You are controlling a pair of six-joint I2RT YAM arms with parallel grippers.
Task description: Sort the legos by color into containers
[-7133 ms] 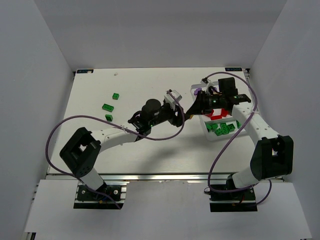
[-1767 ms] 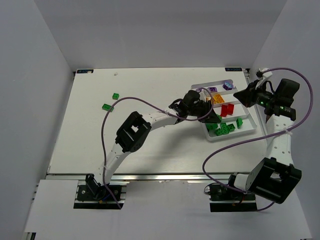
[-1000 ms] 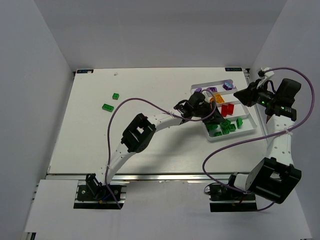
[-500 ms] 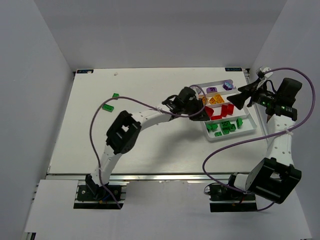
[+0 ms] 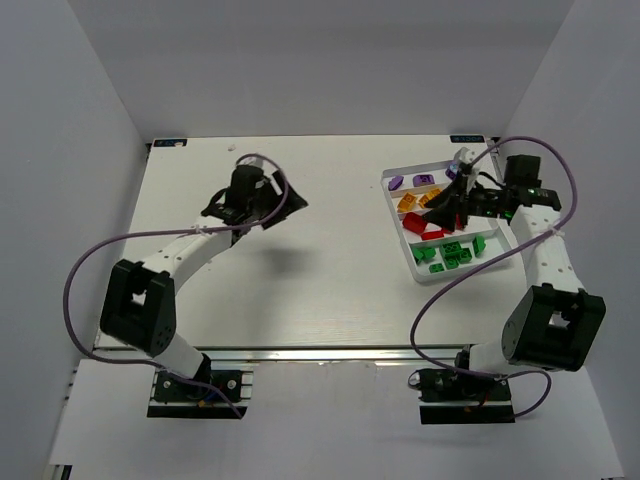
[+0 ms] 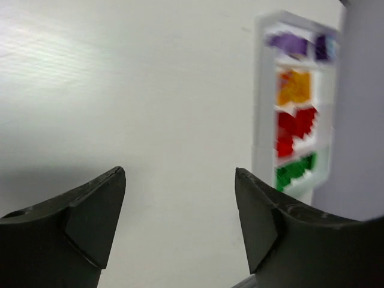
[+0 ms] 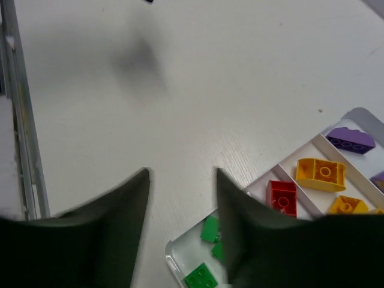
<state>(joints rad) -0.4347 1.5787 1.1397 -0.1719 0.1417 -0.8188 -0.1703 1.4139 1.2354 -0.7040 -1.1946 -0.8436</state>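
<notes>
The white tray point(image 5: 505, 243) stands at the right of the table. Its compartments hold purple point(image 5: 397, 182), orange point(image 5: 409, 201), red point(image 5: 432, 233) and green legos point(image 5: 446, 257). My right gripper point(image 5: 440, 205) hovers open and empty over the tray's left side. In the right wrist view point(image 7: 181, 173) its jaws are apart above the table, at the tray's corner point(image 7: 171, 252), with green point(image 7: 209, 228), red point(image 7: 281, 195), yellow point(image 7: 321, 173) and purple bricks point(image 7: 350, 140) inside. My left gripper point(image 5: 293, 204) is open and empty above the bare table point(image 6: 179, 174), far from the blurred tray point(image 6: 261, 102).
My left arm point(image 5: 240, 195) lies over the far-left part of the table and hides what is under it. No loose brick shows on the table. White walls stand on three sides. A metal rail point(image 7: 21, 120) runs along the near edge.
My left arm has swung away from the tray to the left. My right gripper has moved in from the right over the tray. The loose green bricks no longer show.
</notes>
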